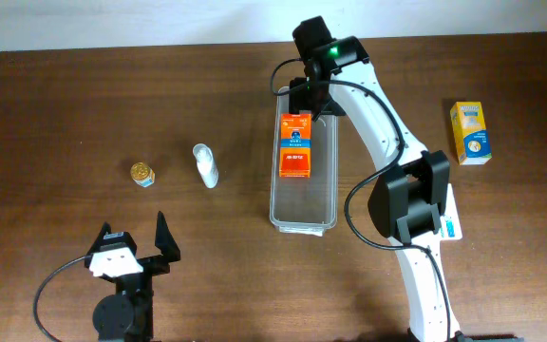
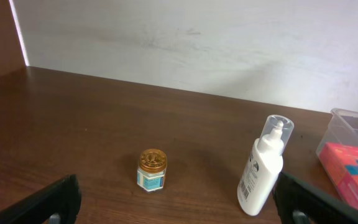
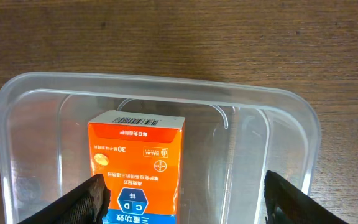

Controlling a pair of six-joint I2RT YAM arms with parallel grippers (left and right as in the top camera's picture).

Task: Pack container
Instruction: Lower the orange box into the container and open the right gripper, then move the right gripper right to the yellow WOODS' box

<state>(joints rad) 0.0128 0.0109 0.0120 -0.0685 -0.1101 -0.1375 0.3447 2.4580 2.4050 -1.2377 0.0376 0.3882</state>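
Note:
The clear plastic container [image 1: 304, 220] lies lengthwise at the table's middle, with an orange box [image 1: 295, 144] lying flat in its far half. My right gripper [image 1: 310, 97] is open above the container's far end; in the right wrist view the orange box [image 3: 137, 165] lies in the container [image 3: 288, 102] between my spread fingers [image 3: 188, 202], untouched. My left gripper [image 1: 139, 249] is open and empty near the front left edge. A white bottle [image 1: 205, 165] lies on the table and a small gold-lidded jar [image 1: 142, 173] stands left of it.
A yellow box [image 1: 470, 133] lies at the far right. In the left wrist view the jar [image 2: 152, 170] and the bottle [image 2: 263, 167] stand ahead of my fingers [image 2: 176, 205], the container's corner [image 2: 353, 152] at right. A wall runs along the back edge.

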